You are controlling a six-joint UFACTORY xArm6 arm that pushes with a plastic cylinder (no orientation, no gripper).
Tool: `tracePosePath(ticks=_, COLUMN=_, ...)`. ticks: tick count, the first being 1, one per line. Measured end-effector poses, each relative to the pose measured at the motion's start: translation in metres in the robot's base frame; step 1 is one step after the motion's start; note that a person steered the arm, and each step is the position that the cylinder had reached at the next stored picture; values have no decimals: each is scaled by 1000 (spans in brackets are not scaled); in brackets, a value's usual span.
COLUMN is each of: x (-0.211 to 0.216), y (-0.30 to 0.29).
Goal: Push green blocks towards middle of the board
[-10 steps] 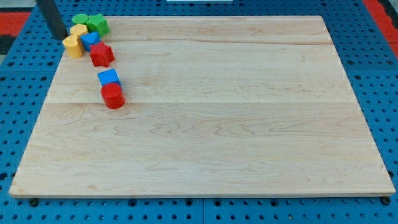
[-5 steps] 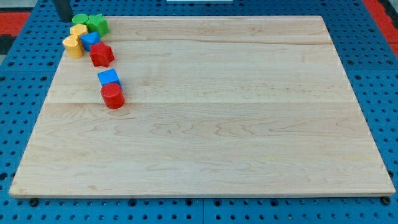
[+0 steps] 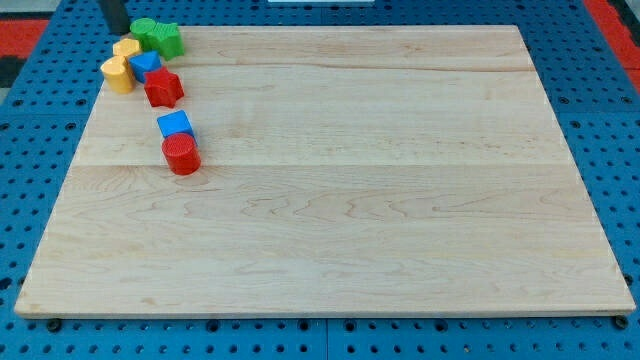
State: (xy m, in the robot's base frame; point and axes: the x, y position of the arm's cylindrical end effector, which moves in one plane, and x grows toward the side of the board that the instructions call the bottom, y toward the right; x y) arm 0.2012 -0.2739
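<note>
My tip (image 3: pixel 119 30) is being set behind the green blocks (image 3: pixel 155 36), touching them, so they are driven toward board (image 3: pixel 350 200) centre; no claw is fitted, nothing is being held.

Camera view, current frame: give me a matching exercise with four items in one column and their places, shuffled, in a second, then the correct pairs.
Items:
1. my tip
2. green blocks
3. red cylinder
4. red star

Places:
A. lowest of the blocks in the view, just below the blue cube
B. at the board's top left corner, right beside my tip
C. at the view's top left edge, just left of the green blocks
D. below the green blocks, beside the blue block and yellow blocks

Pairs: 1-C, 2-B, 3-A, 4-D
</note>
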Motion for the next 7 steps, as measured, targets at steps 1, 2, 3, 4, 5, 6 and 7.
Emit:
tracePosePath(ticks=1, x=1, y=44)
tracePosePath(ticks=2, x=17, y=74)
tracePosePath(ticks=3, x=49, y=95)
tracePosePath(ticks=4, x=76, y=125)
tracePosePath(ticks=5, x=94, y=145)
tracePosePath(ticks=6, x=64, y=140)
tracePosePath(ticks=7, x=39, y=107)
